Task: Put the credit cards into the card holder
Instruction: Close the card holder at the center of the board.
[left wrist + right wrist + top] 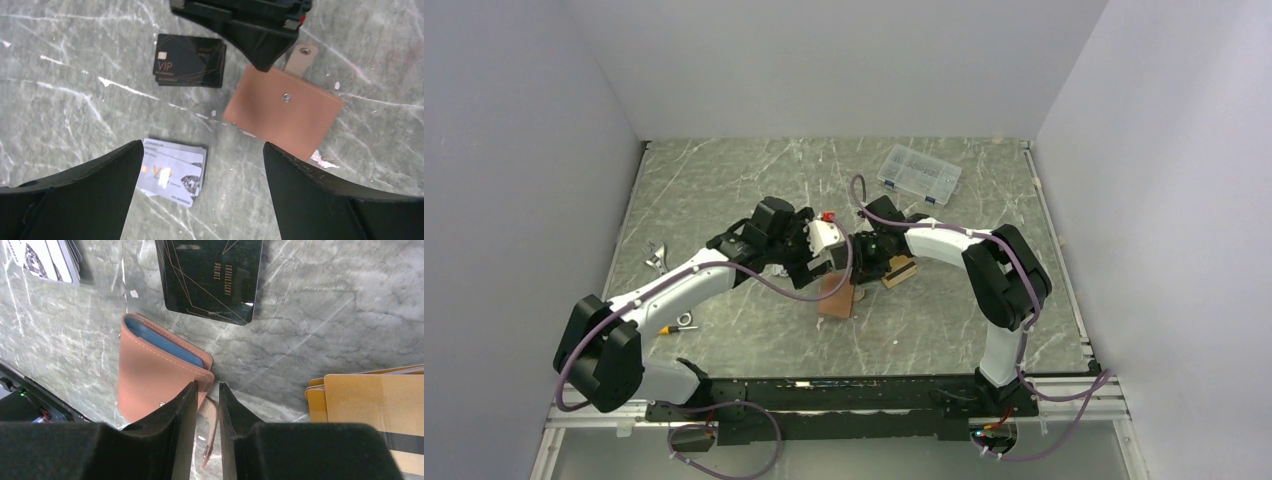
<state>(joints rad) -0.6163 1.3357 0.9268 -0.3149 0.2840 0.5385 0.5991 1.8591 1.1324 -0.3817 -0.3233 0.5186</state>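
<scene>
left jaws gape wide and empty above the silver-grey credit cards [172, 172] on the desk [60, 100]. right jaws are narrowed about the strap [209, 422] of the card holder [150, 370]; cannot tell if they pinch it.

Bright, even light from above; shadows on the table [724, 180] are soft and faint. A small white glare spot sits on the black card [210, 280]. Close jaws in both wrist views look dark and blurred.

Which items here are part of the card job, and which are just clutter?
Job: card holder, gold cards, silver-grey cards, black VIP cards.
Clutter: clear plastic box, wrench, yellow-handled tool.
</scene>
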